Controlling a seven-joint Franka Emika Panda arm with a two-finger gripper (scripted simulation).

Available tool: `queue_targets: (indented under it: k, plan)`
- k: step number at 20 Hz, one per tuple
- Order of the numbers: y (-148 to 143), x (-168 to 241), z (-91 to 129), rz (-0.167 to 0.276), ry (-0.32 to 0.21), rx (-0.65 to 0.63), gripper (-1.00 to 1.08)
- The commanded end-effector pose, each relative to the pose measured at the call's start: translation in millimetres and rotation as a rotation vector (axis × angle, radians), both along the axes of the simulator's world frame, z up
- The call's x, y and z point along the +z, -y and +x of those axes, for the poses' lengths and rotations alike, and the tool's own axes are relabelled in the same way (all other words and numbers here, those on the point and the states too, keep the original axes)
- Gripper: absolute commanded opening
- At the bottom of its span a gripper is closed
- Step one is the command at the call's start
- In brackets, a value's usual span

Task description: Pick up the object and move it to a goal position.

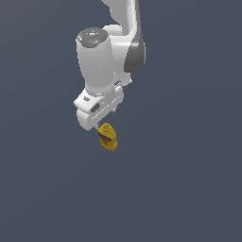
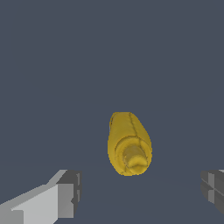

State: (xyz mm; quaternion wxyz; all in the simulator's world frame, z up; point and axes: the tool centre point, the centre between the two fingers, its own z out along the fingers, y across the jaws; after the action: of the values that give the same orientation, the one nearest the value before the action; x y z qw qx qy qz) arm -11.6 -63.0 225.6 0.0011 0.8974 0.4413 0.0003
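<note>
The gripper (image 2: 140, 192) is spread wide, holding nothing. The yellow bottle (image 2: 129, 144) is seen between and below the fingers (image 2: 65, 192), cap toward the wrist; contact apparently absent.

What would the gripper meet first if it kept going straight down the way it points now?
Most likely the yellow squeeze bottle, cap toward the camera, between the open fingers. It sits nearer one finger, so contact there is possible; depth is unclear.

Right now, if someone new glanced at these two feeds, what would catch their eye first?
The small yellow squeeze bottle stands out against the plain dark grey ground, just below the white gripper in the exterior view. In the wrist view the bottle sits between the two spread fingers, cap toward the camera, with neither finger touching it.
</note>
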Motion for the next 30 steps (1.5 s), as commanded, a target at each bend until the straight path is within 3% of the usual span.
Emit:
queue_targets:
  k: [1, 10, 25, 26, 30]
  plan:
    - [1.4, -3.0, 0.9, 0.001, -0.001, 0.021, 1.00]
    - [2.5, -7.9, 1.2, 0.002, -0.002, 0.031, 1.00]
    - [2.7, -55.2, 1.3, 0.002, -0.001, 0.034, 1.00]
    - [2.7, -55.2, 1.3, 0.002, -0.001, 0.034, -1.00]
    - [2.7, -55.2, 1.3, 0.002, -0.001, 0.034, -1.00]
